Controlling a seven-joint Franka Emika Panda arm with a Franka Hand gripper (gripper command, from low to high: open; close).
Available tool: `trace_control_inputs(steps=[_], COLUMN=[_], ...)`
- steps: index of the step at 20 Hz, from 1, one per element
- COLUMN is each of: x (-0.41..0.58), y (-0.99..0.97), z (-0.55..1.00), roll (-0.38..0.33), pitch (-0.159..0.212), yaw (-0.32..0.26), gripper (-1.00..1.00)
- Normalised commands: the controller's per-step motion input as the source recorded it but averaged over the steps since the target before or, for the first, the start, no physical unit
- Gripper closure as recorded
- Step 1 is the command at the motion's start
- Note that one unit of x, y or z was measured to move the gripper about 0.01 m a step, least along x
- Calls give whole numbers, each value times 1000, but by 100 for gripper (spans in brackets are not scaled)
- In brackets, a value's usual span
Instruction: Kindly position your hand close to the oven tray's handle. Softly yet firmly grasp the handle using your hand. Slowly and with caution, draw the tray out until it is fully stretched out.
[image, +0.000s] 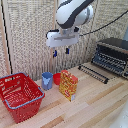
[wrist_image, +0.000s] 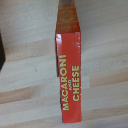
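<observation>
While fingers (image: 61, 51) hang high, tray (image: 94, 73) well apart

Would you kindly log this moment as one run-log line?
gripper: open, empty, high above macaroni box | oven: door down | tray: pulled out, not held | stage: no contact

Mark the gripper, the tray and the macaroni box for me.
gripper (image: 61, 51), exterior view, midway between its dark-blue fingertips.
tray (image: 93, 73), exterior view, middle of the bars lying on the table.
macaroni and cheese box (wrist_image: 70, 75), wrist view, red side bearing the yellow lettering.
</observation>
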Motion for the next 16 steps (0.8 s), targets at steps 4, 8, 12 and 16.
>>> trace_control_inputs(steps=[4, 8, 12, 16], x=[-243, -371, -374, -381], y=[-199, -318, -332, -434], z=[71, 87, 72, 46], roll=[-255, -346, -350, -340], pitch=[0, 0, 0, -13], yaw=[87, 92, 85, 65], gripper=[-100, -100, -100, -100])
